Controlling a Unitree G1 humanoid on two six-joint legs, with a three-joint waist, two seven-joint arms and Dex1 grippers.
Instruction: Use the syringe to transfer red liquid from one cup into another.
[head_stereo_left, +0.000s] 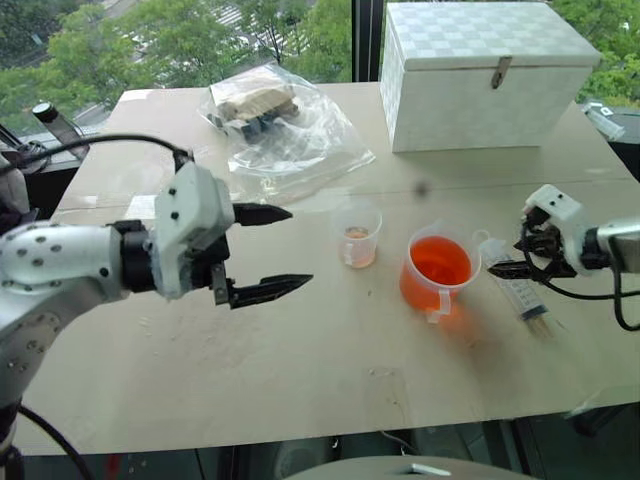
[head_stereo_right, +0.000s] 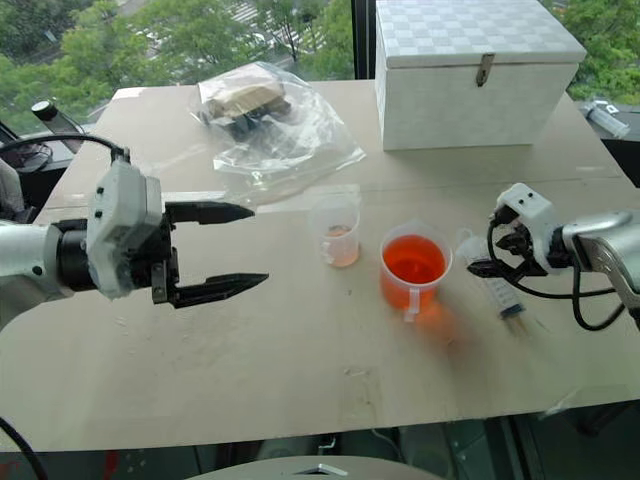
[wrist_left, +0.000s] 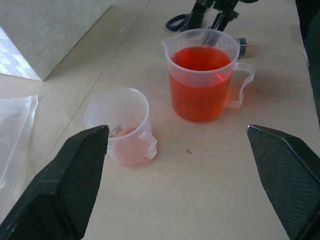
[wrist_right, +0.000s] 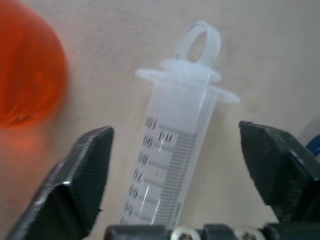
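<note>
While the left gripper hangs above the table with its two black fingers spread wide and nothing between them, it points toward the two cups. The small cup stands near the middle of the table and has only a thin layer of red liquid at its bottom. Just beside it, on its right, stands the beaker, which is filled more than half with the same liquid. Its handle is turned toward the near edge.

The syringe lies flat on the table, right of the beaker and close to it. The right gripper is low over the plunger end of it. In the right wrist view its fingers stand on both sides of the barrel with clear gaps, so they do not hold it.

Behind the cups are a plastic bag and a white box.
</note>
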